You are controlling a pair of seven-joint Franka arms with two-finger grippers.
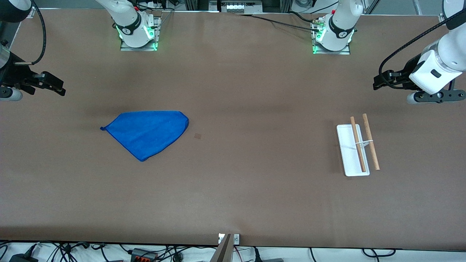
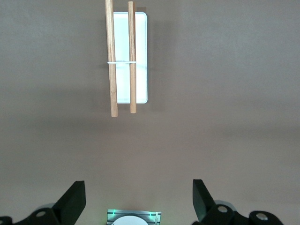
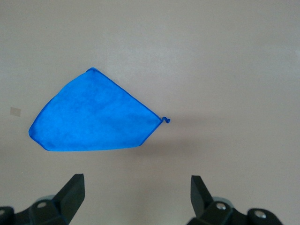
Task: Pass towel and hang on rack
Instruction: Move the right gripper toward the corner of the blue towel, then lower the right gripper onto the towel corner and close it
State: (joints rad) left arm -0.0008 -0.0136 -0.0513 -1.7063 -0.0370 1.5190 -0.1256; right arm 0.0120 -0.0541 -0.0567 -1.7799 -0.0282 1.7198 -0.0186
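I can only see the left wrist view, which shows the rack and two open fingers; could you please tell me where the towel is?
Observer: The towel lies flat toward the right arm's end of the table, apart from the rack.
Operator: Is anything holding it?
Observer: No. The right pincer hangs open above the table beside it, touching nothing.
Operator: Can you see its loop?
Observer: Yes, a small loop sticks out at one corner, on the side toward the right pincer.

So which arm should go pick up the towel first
The right arm. Its open right gripper hangs at the towel's end of the table, the towel lying flat below its wrist camera. The open left gripper waits by the rack.
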